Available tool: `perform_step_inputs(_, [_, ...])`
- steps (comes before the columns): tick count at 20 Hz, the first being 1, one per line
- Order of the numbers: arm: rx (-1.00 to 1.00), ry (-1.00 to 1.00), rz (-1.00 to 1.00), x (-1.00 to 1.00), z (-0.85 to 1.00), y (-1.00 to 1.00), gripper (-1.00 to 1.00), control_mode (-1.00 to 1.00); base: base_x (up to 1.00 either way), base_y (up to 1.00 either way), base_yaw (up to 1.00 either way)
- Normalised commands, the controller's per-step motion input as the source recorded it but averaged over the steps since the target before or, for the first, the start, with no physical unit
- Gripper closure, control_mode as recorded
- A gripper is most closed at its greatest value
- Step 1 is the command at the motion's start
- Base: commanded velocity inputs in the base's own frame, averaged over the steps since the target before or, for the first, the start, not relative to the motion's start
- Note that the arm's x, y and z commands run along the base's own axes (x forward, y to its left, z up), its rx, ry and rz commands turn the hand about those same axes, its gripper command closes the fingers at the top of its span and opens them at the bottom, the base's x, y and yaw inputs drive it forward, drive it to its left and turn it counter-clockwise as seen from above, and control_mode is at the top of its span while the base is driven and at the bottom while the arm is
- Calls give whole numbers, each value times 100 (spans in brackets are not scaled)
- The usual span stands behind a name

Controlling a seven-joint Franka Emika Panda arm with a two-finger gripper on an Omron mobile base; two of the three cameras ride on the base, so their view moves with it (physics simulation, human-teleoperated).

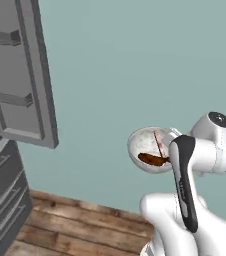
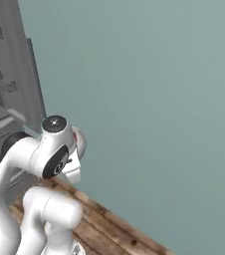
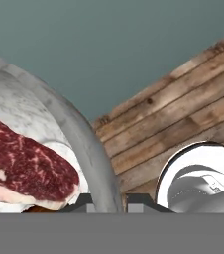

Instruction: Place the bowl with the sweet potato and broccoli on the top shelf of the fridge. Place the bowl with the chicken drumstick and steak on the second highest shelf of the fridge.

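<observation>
Carrying the meat bowl (image 1: 150, 149) aloft beside the arm, my hand (image 3: 106, 203) is clamped on its rim, steak (image 3: 27, 166) and drumstick (image 1: 154, 160) inside, so I can reach the open fridge (image 1: 15, 75) at left.

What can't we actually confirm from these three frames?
- Claw closure: in the hand view the bowl's rim runs between the fingertips, whose tips barely show above the bottom band.
- Chicken drumstick: partly behind the arm in the left base view.
- Steak: cut off by the left edge of the hand view.
- Fridge shelves: the open fridge door is in view, the interior is cropped.
</observation>
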Motion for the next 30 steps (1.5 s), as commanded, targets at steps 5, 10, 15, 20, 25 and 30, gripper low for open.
perform_step_inputs(5, [0, 0, 0, 0, 0, 0, 100, 100, 44, -7, 94])
perform_step_inputs(10, [0, 0, 0, 0, 0, 0, 100, 100, 49, -10, 94])
perform_step_inputs(15, [0, 0, 0, 0, 0, 0, 100, 100, 86, -11, 79])
perform_step_inputs(20, [0, 0, 0, 0, 0, 0, 100, 100, 99, -16, 22])
perform_step_inputs(25, [0, 0, 0, 0, 0, 0, 100, 100, 93, -32, 9])
perform_step_inputs(30, [0, 0, 0, 0, 0, 0, 100, 100, 95, -31, 20])
